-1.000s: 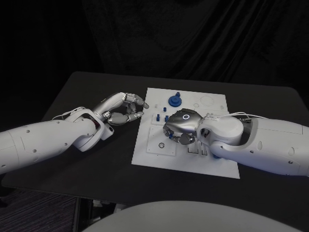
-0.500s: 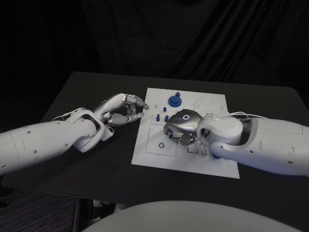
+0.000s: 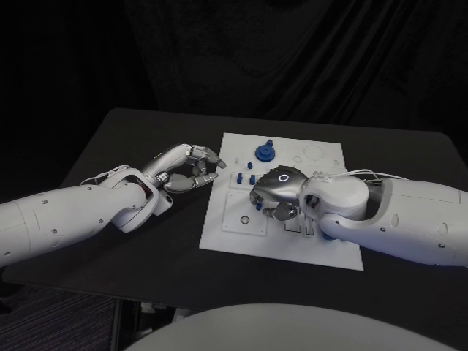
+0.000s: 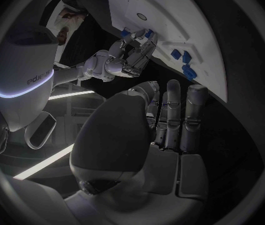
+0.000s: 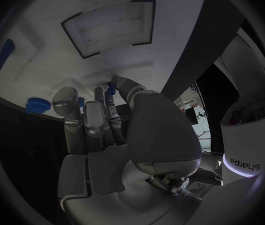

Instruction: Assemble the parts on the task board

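Nearest the robot, the near end of the white task board (image 3: pixel 281 248) lies on the black tabletop (image 3: pixel 139 241), with a square panel with a small dark-ringed round hole near its left edge. Just beyond that, the right hand (image 3: pixel 278 194) hangs low over the middle of the board, palm down, fingers curled in toward the plate; in the right wrist view a small blue part (image 5: pixel 110 89) sits at the tips of its fingers (image 5: pixel 121 87), let go and standing in the square panel between the opened fingers. Dark slots (image 3: pixel 295 228) and a blue piece (image 3: pixel 326 235) lie just beside the right hand on the near side. The left hand (image 3: pixel 181 170) is off the board, above the tabletop just beside the plate's left edge, its fingers bent inward and drawn close together with nothing seen between them; the left wrist view shows those fingers (image 4: pixel 173 110) side by side, pointing toward the board's edge. Between the two hands, small blue parts (image 3: pixel 245 177) stand on the board. Farther out, a larger round blue part (image 3: pixel 264 153) sits on the board, with a slim blue peg (image 3: pixel 267 141) just behind it, and a faint circular outline (image 3: pixel 314 153) marks the far right corner area of the plate.
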